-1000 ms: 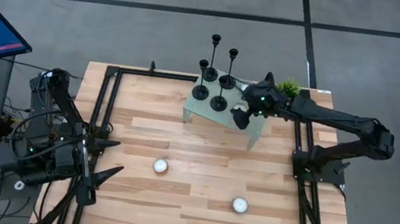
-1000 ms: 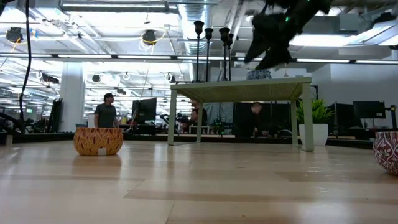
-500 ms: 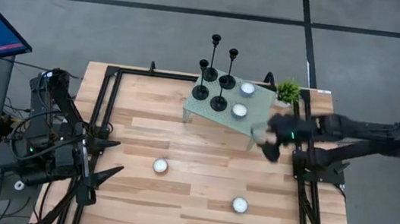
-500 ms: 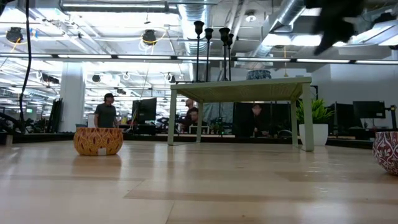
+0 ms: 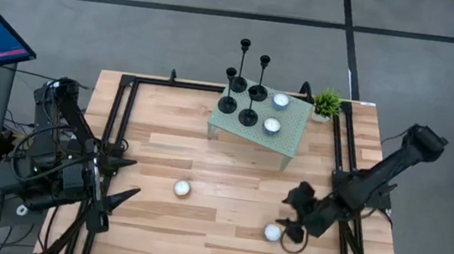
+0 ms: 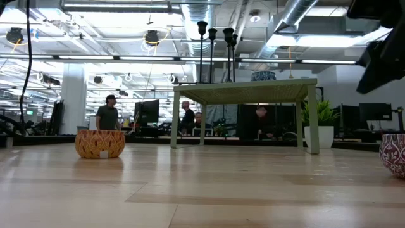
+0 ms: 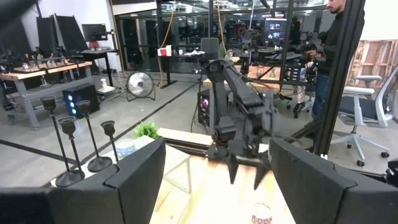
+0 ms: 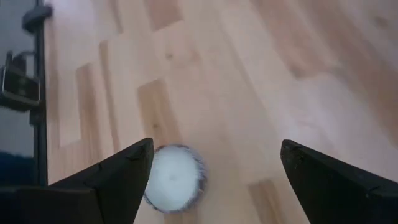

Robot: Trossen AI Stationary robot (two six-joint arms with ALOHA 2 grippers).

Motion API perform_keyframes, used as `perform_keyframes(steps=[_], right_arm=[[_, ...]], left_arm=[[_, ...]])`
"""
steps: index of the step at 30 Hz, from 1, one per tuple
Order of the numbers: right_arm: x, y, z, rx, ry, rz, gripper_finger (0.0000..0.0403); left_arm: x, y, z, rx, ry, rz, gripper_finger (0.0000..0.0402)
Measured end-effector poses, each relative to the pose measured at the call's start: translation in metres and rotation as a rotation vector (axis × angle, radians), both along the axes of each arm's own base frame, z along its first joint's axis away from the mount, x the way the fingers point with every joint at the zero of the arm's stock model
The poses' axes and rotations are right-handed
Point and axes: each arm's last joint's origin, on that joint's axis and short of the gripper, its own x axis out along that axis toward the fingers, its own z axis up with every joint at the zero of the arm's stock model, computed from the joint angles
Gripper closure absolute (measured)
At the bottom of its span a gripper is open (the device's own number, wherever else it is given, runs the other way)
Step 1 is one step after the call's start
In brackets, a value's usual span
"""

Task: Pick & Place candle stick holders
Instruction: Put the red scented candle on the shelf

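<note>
Four black candle stick holders (image 5: pixel 243 86) stand upright, stems vertical, clustered at one end of a small green stand (image 5: pixel 290 143) on the wooden table (image 5: pixel 222 165); their bases are hidden in the low view. The right gripper (image 5: pixel 291 226), fingers spread wide and empty, hangs over a white tealight (image 5: pixel 272 232). The left gripper (image 5: pixel 121 179) waits open at the table's left edge.

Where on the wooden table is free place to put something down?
Bare wood lies between the small green table and the two tealights in front. The green tabletop is crowded with candle stick holders; the right gripper hovers open by the nearer tealight.
</note>
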Motion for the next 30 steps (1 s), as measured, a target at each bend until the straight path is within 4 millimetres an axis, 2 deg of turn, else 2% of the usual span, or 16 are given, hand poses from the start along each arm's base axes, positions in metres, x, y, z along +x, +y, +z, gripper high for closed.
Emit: perform_keyframes(steps=[5, 9, 20, 25, 30], right_arm=[[0.019, 0.024, -0.023, -0.074, -0.043, 0.144, 0.0062], [0.028, 0.034, -0.041, -0.100, -0.029, 0.167, 0.0060], [0.028, 0.054, -0.070, -0.080, -0.006, 0.169, 0.0057], [0.028, 0.056, -0.086, -0.099, 0.033, 0.126, 0.0057], [0.029, 0.056, -0.093, -0.112, 0.045, 0.113, 0.0057]], left_arm=[[0.000, 0.000, 0.000, -0.001, 0.000, 0.000, 0.0114], [0.000, 0.000, 0.000, -0.002, -0.001, 0.000, 0.0114], [0.000, 0.000, 0.001, -0.014, -0.005, 0.000, 0.0114], [-0.001, 0.003, 0.002, -0.021, -0.007, 0.000, 0.0114], [-0.001, 0.003, 0.002, -0.028, -0.010, 0.000, 0.0114]])
